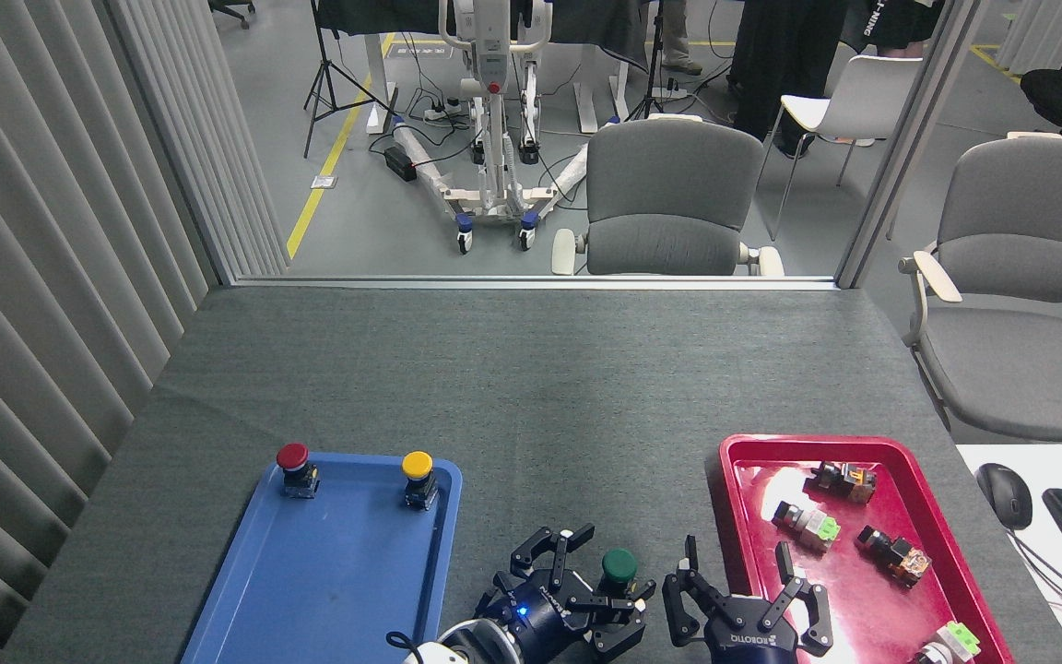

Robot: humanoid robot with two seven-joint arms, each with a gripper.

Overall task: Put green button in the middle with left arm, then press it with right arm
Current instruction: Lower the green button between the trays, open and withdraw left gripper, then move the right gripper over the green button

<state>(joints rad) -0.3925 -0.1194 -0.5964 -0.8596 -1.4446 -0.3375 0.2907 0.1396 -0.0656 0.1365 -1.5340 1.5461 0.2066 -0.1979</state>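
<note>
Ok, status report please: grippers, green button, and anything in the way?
Left gripper open around green button. Button on the table between blue tray and red tray. Right gripper open, empty, beside it. Nothing in the way.

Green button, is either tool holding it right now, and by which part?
Nothing is held. The left tool is spread open around the green button, which stands on the table between its fingers. The right tool is open and empty.

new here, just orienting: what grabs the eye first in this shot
Two bright trays: the blue tray at near left, the red tray at near right with small switch parts. Between them, on the grey tabletop, the green button sits amid the left gripper, jaws open.
</note>
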